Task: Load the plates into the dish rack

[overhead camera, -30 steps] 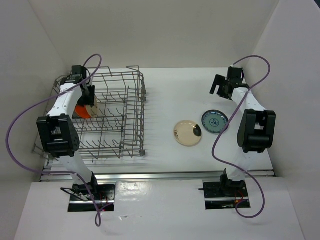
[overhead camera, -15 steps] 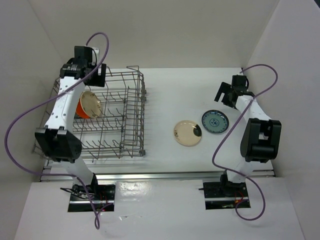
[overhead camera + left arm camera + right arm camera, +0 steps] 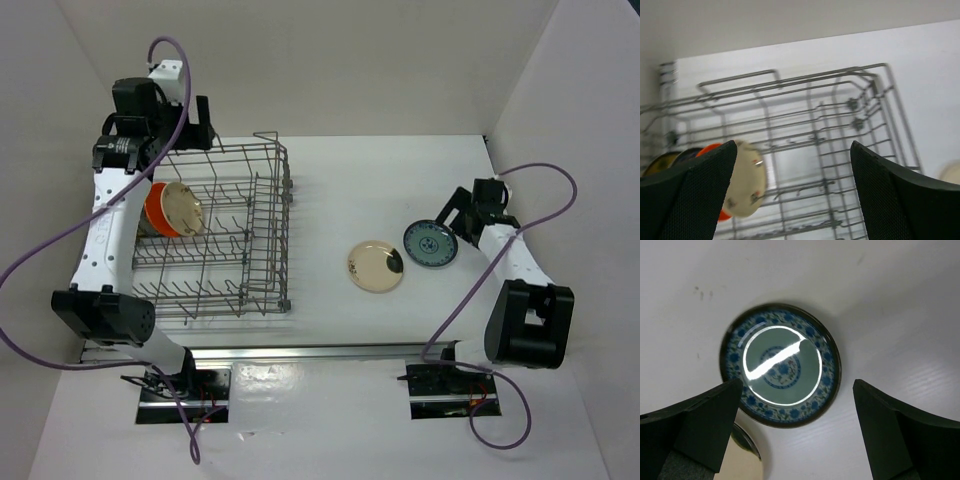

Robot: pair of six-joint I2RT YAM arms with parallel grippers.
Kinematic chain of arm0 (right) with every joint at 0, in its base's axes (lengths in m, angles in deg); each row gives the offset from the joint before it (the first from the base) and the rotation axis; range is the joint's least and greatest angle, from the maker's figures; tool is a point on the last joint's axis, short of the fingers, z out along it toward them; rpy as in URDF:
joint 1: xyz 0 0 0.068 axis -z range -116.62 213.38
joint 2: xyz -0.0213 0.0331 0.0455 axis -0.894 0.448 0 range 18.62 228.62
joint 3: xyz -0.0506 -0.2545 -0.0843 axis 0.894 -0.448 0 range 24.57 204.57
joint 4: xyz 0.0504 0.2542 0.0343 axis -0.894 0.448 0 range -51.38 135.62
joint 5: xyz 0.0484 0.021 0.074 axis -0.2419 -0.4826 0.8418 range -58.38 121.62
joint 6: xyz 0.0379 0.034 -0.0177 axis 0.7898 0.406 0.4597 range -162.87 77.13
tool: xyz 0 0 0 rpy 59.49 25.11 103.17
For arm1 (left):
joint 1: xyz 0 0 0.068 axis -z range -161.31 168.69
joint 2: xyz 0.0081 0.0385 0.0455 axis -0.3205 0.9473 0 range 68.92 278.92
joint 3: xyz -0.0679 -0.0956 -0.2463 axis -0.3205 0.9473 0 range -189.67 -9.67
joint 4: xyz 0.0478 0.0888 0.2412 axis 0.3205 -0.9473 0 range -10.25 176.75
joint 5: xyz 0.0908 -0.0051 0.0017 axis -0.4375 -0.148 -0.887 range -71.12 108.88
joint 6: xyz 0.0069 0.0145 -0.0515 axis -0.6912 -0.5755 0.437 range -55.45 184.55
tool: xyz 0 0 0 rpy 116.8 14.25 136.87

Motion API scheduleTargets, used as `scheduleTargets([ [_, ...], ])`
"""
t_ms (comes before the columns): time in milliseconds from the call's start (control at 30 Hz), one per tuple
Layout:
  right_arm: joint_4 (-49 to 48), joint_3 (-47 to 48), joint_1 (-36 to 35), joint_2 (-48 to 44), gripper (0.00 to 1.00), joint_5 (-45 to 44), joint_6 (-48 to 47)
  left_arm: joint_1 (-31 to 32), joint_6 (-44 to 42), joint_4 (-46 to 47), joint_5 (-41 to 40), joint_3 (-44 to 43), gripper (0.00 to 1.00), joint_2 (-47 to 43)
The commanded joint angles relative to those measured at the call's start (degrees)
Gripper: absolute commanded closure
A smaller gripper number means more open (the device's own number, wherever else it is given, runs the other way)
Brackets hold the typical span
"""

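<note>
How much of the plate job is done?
A bright orange round plate and a pale beige plate stand in the grey wire dish rack. Neither hand holds anything: the left hand is open above the rack, the right hand open over a blue-and-white patterned plate. That plate and a beige plate wait on the table.
</note>
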Motion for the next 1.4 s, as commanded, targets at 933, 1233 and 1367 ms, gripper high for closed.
scheduleTargets([
  [933, -11.9, -16.82, 3.14, 2.79, 0.22, 6.55, 10.62, 4.41, -1.25, 11.45, 20.08, -0.82, 0.0, 1.54],
  [1233, -15.5, -17.35, 3.14, 7.09, 0.6, 7.69, 11.14, 4.41, -1.25, 11.45, 22.02, -0.82, 0.0, 1.54],
  [1367, -16.81, -16.21, 3.14, 9.11, 0.85, 8.39, 11.14, 4.41, 0.86, 13.64, 26.05, 0.57, 0.0, 0.49],
])
